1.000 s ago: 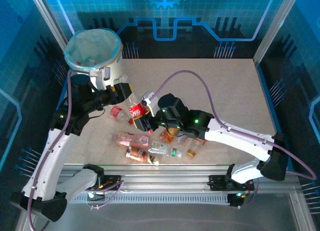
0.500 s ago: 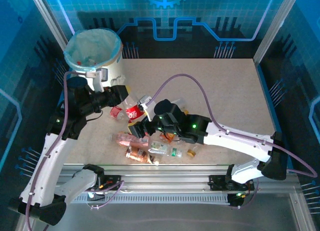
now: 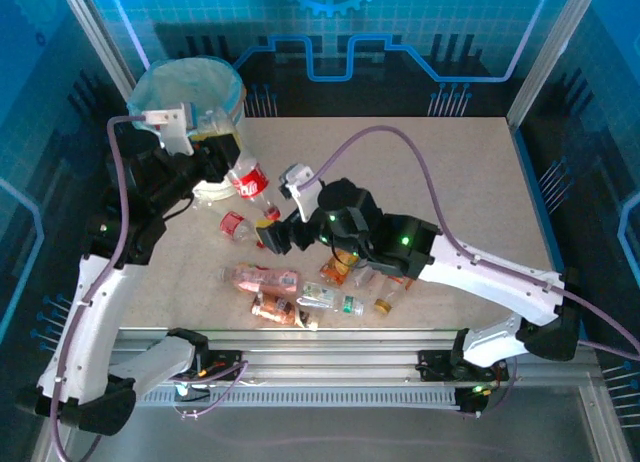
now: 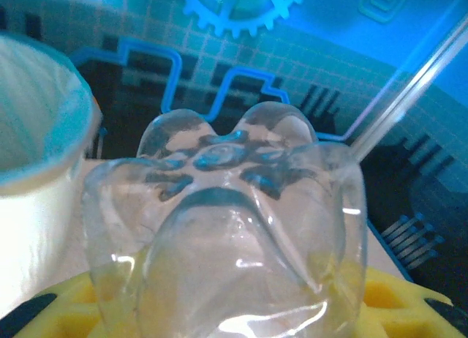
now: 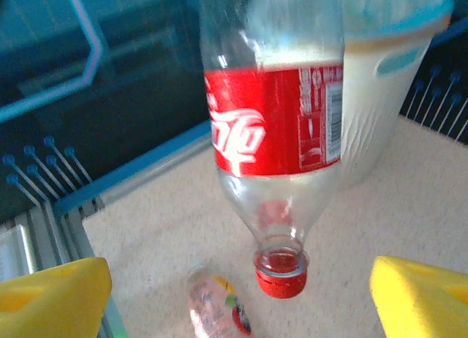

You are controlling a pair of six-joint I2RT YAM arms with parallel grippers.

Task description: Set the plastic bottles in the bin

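Beside bin wall: left gripper jaws clamp red-label bottle, neck hanging free; right gripper jaws wide, empty, edge-cropped.

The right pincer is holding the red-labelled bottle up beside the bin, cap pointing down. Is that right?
Not quite. It is the left pincer that holds the red-labelled bottle up beside the bin, cap pointing down, as the top external view shows. The right pincer is open.
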